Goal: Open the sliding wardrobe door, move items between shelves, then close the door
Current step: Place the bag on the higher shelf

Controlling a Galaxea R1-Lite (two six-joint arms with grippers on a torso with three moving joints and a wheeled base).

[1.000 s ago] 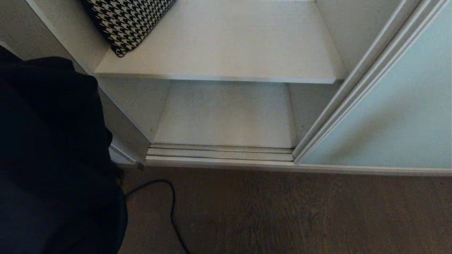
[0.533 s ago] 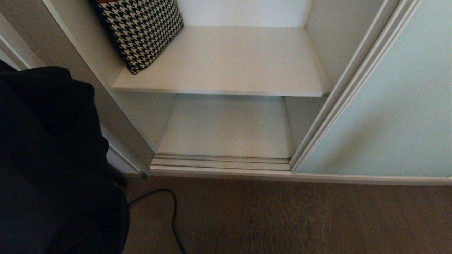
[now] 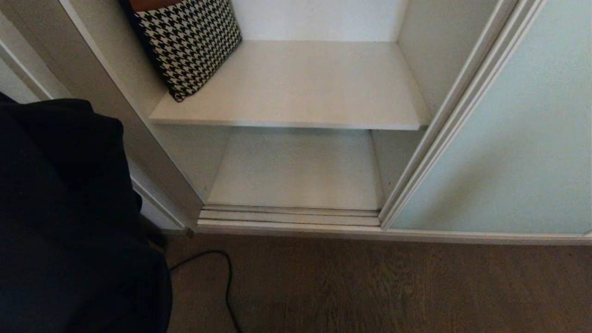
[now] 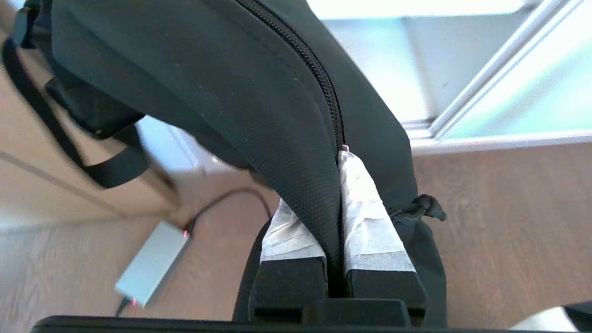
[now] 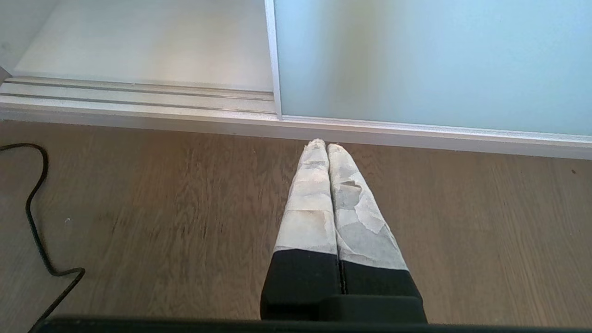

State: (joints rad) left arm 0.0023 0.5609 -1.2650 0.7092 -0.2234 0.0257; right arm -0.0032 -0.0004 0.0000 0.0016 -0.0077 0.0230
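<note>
Clamped between the left gripper [image 4: 340, 185]'s taped jaws, a fold of the floppy black fabric bag [image 4: 222, 78] drapes past them toward twelve o'clock in the left wrist view, while the right gripper [image 5: 326, 145] hangs pressed together and empty above the brown wood-grain floor [image 5: 185, 208].

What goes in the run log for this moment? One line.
left claw: shut on black bag | right claw: shut, empty | houndstooth cushion: upper shelf | sliding door: open
</note>
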